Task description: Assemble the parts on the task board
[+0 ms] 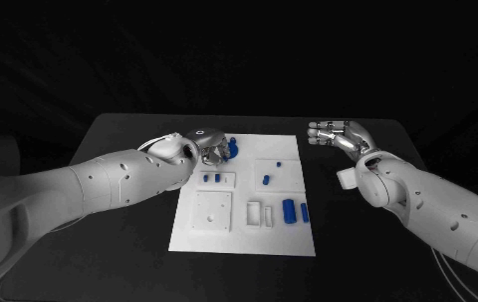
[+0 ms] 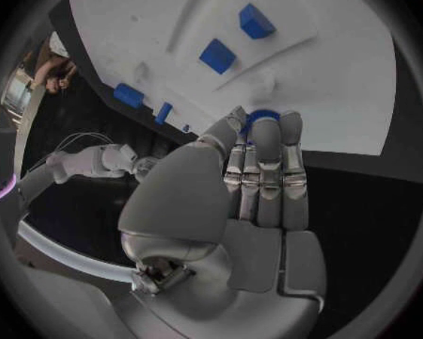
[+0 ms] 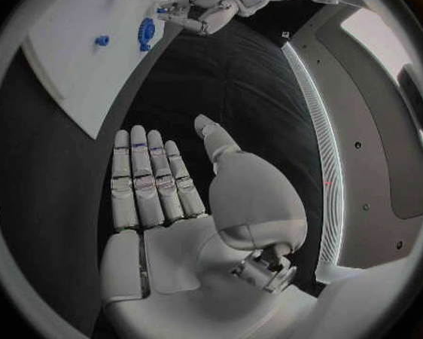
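Two white, smooth-shelled arms reach over a matte black desk (image 1: 130, 126) toward the task board (image 1: 244, 236), a flat white rectangular plate lying in the desk's middle with its long sides running from the near edge to the far edge. The board's surface carries shallow raised square panels and narrow rectangular slots.

The left hand (image 1: 204, 146), silver and glossy, sits over the board's far left corner. Its fingers (image 2: 266, 169) are bent down side by side, their tips at a blue ring-shaped part (image 1: 232, 148) with a rounded rim; whether the thumb closes on it cannot be told from these views. That ring lies on the board near its far edge, left of centre.

Other blue parts lie scattered on the plate: two small blocks (image 1: 211, 177) side by side on the left half, a short peg (image 1: 266, 180) and a tiny piece (image 1: 278, 164) on the raised panel on the right half, and two upright-looking cylinders (image 1: 290, 211) near the right edge toward the near end.

The right hand (image 1: 337, 135) hovers above bare desk off the board's far right corner, well apart from it. Its fingers (image 3: 146, 177) are extended and close together, thumb set apart, palm empty.
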`<move>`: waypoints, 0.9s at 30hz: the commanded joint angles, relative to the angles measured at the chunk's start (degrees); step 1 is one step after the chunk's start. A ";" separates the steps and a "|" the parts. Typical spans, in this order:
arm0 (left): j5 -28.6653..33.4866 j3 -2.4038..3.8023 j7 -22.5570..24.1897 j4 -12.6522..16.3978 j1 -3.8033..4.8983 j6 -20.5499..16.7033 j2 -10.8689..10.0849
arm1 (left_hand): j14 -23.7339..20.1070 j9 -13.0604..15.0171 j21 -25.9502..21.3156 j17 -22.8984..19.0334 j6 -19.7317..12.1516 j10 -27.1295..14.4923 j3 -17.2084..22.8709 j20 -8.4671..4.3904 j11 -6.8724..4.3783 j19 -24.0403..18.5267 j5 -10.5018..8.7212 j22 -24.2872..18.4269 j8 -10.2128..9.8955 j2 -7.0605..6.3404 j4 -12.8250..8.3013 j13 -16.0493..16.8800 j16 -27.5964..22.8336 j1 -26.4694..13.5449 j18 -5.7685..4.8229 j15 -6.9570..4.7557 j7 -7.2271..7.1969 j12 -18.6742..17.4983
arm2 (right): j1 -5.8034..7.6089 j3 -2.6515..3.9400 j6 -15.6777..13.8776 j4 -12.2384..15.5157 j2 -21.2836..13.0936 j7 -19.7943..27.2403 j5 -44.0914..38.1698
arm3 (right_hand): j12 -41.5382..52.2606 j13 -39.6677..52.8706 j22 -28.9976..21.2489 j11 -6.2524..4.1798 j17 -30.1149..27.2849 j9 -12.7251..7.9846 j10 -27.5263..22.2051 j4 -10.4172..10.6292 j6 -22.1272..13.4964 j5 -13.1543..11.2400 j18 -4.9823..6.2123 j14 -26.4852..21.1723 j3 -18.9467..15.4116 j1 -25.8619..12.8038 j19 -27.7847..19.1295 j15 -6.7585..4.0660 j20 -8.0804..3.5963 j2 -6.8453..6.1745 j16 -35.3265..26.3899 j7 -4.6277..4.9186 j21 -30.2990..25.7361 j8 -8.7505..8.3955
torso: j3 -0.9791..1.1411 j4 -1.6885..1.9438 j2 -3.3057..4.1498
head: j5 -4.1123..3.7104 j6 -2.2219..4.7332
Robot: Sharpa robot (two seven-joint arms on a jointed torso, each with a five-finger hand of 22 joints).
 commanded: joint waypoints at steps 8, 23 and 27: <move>5.04 1.82 -2.64 3.86 0.63 2.41 -3.49 | 0.50 0.01 0.49 0.15 -0.25 -0.04 0.53 -0.03 0.11 0.04 -0.53 1.13 0.08 -0.16 -0.07 0.04 0.14 -0.38 0.81 0.09 0.19 0.05 | -0.02 0.01 1.04 -0.08 -0.12 0.60 0.06 | -0.24 -0.07 -0.04 0.00 -0.08 -0.06 -0.44 0.05 -0.20 0.26 -0.50 -0.33 0.27 -0.19 -0.37 -0.09 -0.15 0.05 -0.21 -0.09 0.06 -0.22 | 0.01 0.04 0.02 | 0.00 -0.08; 5.23 1.94 -3.44 3.77 0.68 6.58 -4.58 | 0.47 0.02 0.57 0.16 -0.27 -0.05 0.61 -0.02 0.12 -0.01 -0.53 1.15 0.09 -0.16 -0.05 0.04 0.11 -0.33 0.83 0.10 0.21 0.04 | -0.02 0.00 1.13 -0.12 -0.20 0.56 0.06 | -0.23 -0.07 -0.05 0.01 -0.08 -0.06 -0.44 0.03 -0.24 0.29 -0.51 -0.31 0.30 -0.19 -0.37 -0.09 -0.16 0.06 -0.20 -0.08 0.05 -0.22 | -0.01 -0.07 0.07 | 0.47 -0.17; 5.16 1.91 -3.35 3.43 0.47 7.09 -4.33 | 0.42 0.02 0.72 0.17 -0.22 -0.02 0.63 0.00 0.12 -0.11 -0.56 1.14 0.10 -0.18 0.01 0.04 0.02 -0.27 0.85 0.10 0.21 0.05 | -0.02 0.00 1.14 -0.12 -0.18 0.56 0.06 | -0.23 -0.07 -0.05 0.00 -0.08 -0.06 -0.43 0.01 -0.21 0.27 -0.52 -0.34 0.32 -0.19 -0.37 -0.09 -0.16 0.06 -0.21 -0.08 0.05 -0.21 | 0.02 -0.07 0.09 | 0.50 -0.18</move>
